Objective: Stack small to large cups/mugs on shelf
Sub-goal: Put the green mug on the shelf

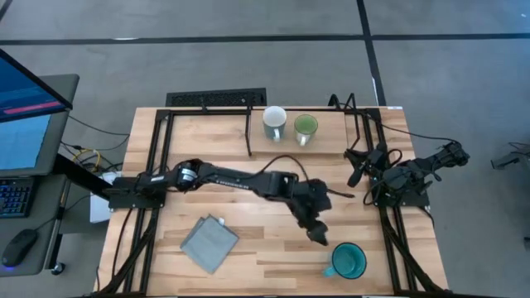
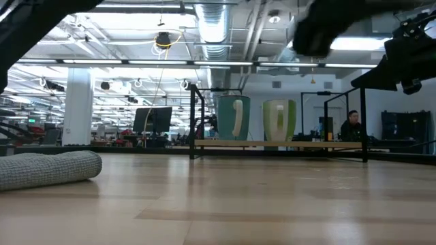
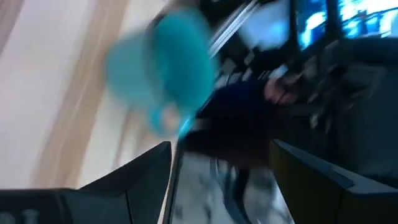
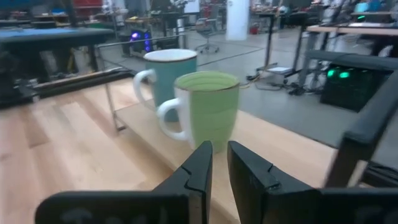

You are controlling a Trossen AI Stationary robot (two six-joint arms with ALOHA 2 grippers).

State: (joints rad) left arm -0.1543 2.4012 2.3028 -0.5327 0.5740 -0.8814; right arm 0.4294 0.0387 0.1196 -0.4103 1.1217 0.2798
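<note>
On the shelf [image 1: 331, 126] at the far side of the table, two mugs already stood side by side: the teal mug with the white inside [image 1: 274, 122] on the left and the light green mug [image 1: 305, 127] just right of it, close but apart as far as I could tell. Both were upright, with handles showing in the low view. Neither sat inside the other, so no nesting was done yet.

The other teal mug [image 1: 347, 261] was the one left. It stood upright on the tabletop near the front right edge, well apart from the shelf, handle pointing left.

I had the left gripper [image 1: 318, 235] reached out across the middle of the table, just left of and beyond the teal mug, not touching it. Its fingers [image 3: 146, 171] stood spread apart with nothing between them, and the teal mug sat ahead of them in the left wrist view, blurred.

The right gripper [image 4: 220, 163] waited at the right edge of the table, fingers nearly together and empty, facing the two mugs on the shelf.

My read: two of three mugs placed, the largest not yet picked up. A grey cloth [image 1: 209, 242] lay near the front left, out of the way.
</note>
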